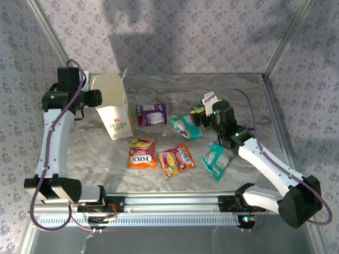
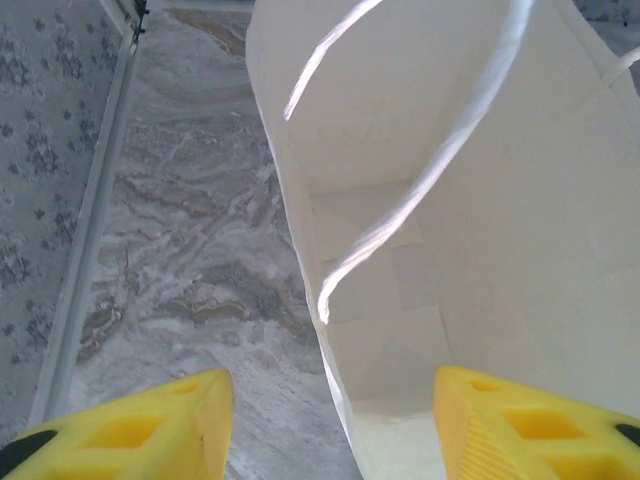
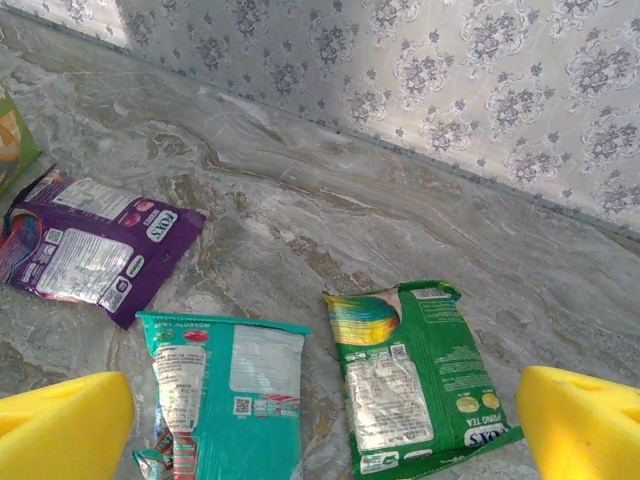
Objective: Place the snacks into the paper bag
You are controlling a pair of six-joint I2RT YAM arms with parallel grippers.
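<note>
White paper bag (image 1: 112, 114) stands open (mouth up); several shiny snack packets (image 1: 142, 152) lie flat nearby.

White arm links (image 1: 55, 132) w/ black joints (image 1: 69, 79), purple cables (image 1: 80, 87), yellow fingers (image 2: 130, 430).

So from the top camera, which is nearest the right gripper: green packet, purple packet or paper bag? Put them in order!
1. Green packet, just below the right gripper.
2. Purple packet, mid-table, to its left.
3. Paper bag, far left.
</note>
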